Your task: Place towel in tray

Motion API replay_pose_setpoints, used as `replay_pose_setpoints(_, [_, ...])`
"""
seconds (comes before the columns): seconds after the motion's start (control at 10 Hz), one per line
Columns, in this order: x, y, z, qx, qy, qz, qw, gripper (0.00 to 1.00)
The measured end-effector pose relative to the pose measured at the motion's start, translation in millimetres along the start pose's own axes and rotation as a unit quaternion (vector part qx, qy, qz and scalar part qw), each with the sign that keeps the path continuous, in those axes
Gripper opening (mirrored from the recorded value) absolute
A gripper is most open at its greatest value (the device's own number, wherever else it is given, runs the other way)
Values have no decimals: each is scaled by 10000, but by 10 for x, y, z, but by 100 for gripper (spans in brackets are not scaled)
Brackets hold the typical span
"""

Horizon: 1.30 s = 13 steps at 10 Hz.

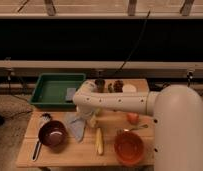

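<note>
**GRIPPER (89, 116) AT TOWEL (75, 127); TOWEL OUTSIDE TRAY (51, 89)**

Gripper: hangs below the arm's bend, at the towel's upper right edge, mid-table. Cannot tell whether it is open or closed, nor whether it has hold of the cloth; contact w/ towel unclear.

Far left, rear: green tray sits on the table's (80, 155) back left corner. Grey block (71, 93) lies inside it, by the right wall.

Left, front: dark red bowl (52, 134) on the table, w/ a metal utensil (37, 149) beside it.

Just right of the bowl: towel, pale grey-blue, lying crumpled on the tabletop, in front of the tray and apart from it.

Centre: banana (99, 141) lying front to back, just right of the towel.

Right: orange bowl (129, 147) near the front edge; small orange fruit (132, 118) behind it.
</note>
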Motion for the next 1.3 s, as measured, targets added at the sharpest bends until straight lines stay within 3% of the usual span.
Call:
replay_pose_setpoints(0.6, [-2,-93,130,-156,148,-113,9997,77])
replay_pose_setpoints(0.9, [-18,-119,137,-280,224,-262,9990,48])
replay_pose_setpoints(1.3, [16,-98,72,-271,308,-353,9985,8])
